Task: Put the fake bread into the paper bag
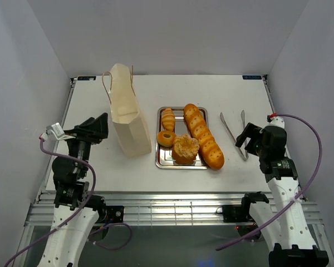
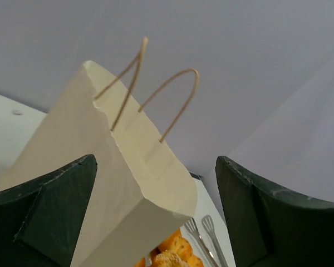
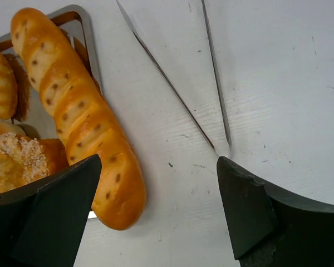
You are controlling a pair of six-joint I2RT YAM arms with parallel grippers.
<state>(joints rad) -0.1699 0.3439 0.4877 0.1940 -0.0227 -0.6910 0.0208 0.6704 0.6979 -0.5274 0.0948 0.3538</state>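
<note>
The baguette (image 1: 203, 135) lay along the right edge of the tray (image 1: 167, 166), its length running away from the arms, just left of the right claw (image 1: 244, 138), which stood wide open and empty (the left claw (image 1: 102, 129), equally open and empty, faced the upright paper bag (image 1: 125, 111)).

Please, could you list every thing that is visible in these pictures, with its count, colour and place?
paper bag: one, cream-beige, standing left of the tray
tray: one, silver, mid-table
baguette: one, golden-orange, along the tray's right side, near end past the rim
bun: one, golden-brown, tray's near edge
roll: one, golden, tray's far left
doughnut: one, golden, tray's left, nearer than the roll
tongs: one pair, metal, right of the tray
table: one, white
left gripper: one, black, open, facing the bag
right gripper: one, black, open, near the tongs
</note>
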